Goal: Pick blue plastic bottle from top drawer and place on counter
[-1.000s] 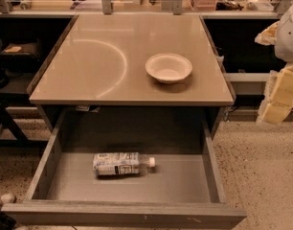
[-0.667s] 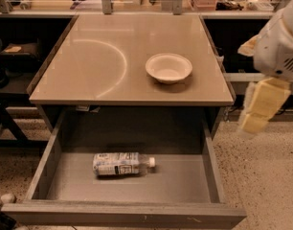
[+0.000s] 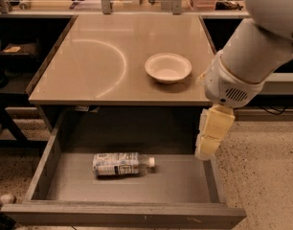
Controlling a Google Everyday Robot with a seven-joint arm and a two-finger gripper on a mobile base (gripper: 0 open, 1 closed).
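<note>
The small clear plastic bottle (image 3: 120, 164), with a pale blue-white label and a white cap, lies on its side on the flat bottom of the wide grey metal drawer (image 3: 185, 178). The drawer stands open below the large beige glossy worktop (image 3: 89, 87). The cap of the bottle points to the right. On the worktop a white round bowl (image 3: 168, 67) sits near the right side, beside a faint curved arc mark (image 3: 125, 63). The cream-coloured tool (image 3: 207, 150), at the end of the white arm (image 3: 252, 56), hangs over the right side of the drawer, apart from the bottle. It is released, not clenched.
</note>
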